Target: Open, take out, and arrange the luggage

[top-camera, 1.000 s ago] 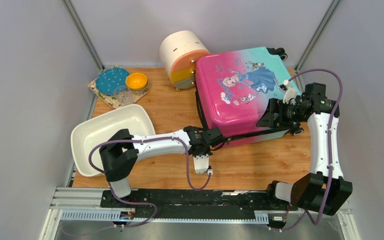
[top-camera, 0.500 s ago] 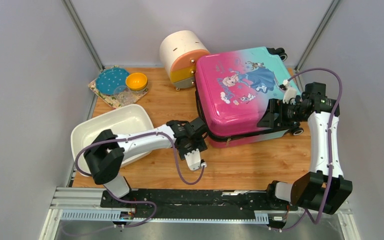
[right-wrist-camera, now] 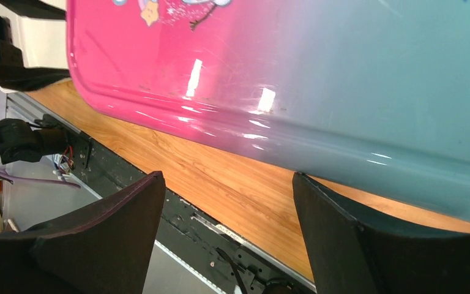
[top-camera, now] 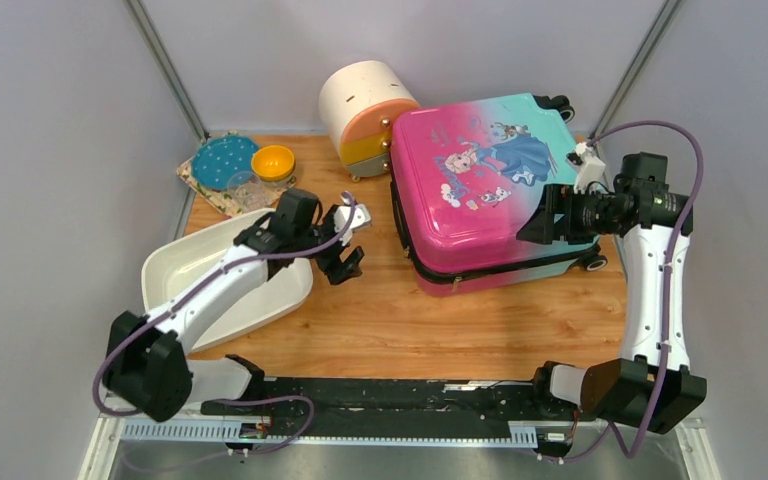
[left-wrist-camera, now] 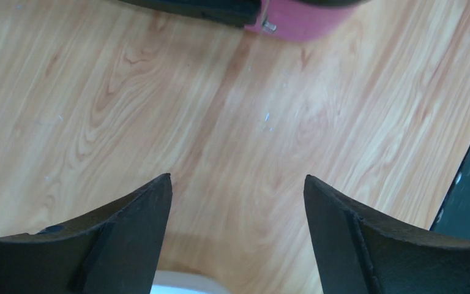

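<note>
Left claw [top-camera: 350, 245] withdrew; luggage [top-camera: 480, 190] lies apart, rightward.

Luggage [top-camera: 480, 190], 2 o'clock: hot pink fading to teal, blue-and-white cartoon princess print, black wheels [top-camera: 561, 103].

Round cabinet [top-camera: 365, 110], 12 o'clock: cream shell, drawer fronts peach-orange over yellow.

10 o'clock: teal plate [top-camera: 224, 160] with pale dots and a yellow-orange bowl [top-camera: 273, 161]. The cloth [top-camera: 210, 192] has a pale busy print, too small to read.

Basin [top-camera: 175, 270], 8 o'clock: plain white.

Tabletop [top-camera: 460, 320]: light honey wood grain.

Left arm [top-camera: 230, 275] and right arm [top-camera: 645, 290]: white links, black joints, purple cables [top-camera: 660, 135].

Left end effector [left-wrist-camera: 237, 184] and right end effector [right-wrist-camera: 226, 177]: matte black.
</note>
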`<state>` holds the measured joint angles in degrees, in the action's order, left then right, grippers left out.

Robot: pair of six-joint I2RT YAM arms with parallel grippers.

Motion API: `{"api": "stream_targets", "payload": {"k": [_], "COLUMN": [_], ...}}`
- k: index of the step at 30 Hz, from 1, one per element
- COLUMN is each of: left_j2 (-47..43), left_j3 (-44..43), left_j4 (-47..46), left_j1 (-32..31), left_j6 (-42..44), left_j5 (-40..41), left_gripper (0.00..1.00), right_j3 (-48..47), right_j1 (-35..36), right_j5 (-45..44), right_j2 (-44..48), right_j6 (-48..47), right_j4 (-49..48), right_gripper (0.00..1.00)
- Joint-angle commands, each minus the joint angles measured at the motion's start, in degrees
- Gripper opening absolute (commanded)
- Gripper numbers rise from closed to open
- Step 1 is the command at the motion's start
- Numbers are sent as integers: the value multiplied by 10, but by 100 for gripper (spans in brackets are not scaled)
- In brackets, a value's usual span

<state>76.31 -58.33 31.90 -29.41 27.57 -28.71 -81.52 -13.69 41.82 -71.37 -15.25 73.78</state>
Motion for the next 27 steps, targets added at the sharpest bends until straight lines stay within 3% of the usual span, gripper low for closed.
{"api": "stream_targets", "payload": {"k": [1,4,7,12,27], "left_j2": [-97,-87,-53,-13,148], "left_j3": [139,153,160,251,142], "left_j4": [-315,-325,-378,-635,-659], "left_j1": [-2,-2,-2,-11,-53], "left_j6": [-235,-201,-192,-201,-136], "left_j5": [-19,-64,-141,-164,-203], "left_gripper": [88,89,81,74,65], "right_j3": [-29,-30,-36,-49,-48], "right_j1": [2,2,3,13,39], "right_j5": [46,51,60,55,45], "right_j2": [13,11,0,-12,-23], "right_j6": [8,19,32,40,48], "right_j4": [-122,-136,-138,-138,-150], "right_gripper": [84,84,84,84,84]}}
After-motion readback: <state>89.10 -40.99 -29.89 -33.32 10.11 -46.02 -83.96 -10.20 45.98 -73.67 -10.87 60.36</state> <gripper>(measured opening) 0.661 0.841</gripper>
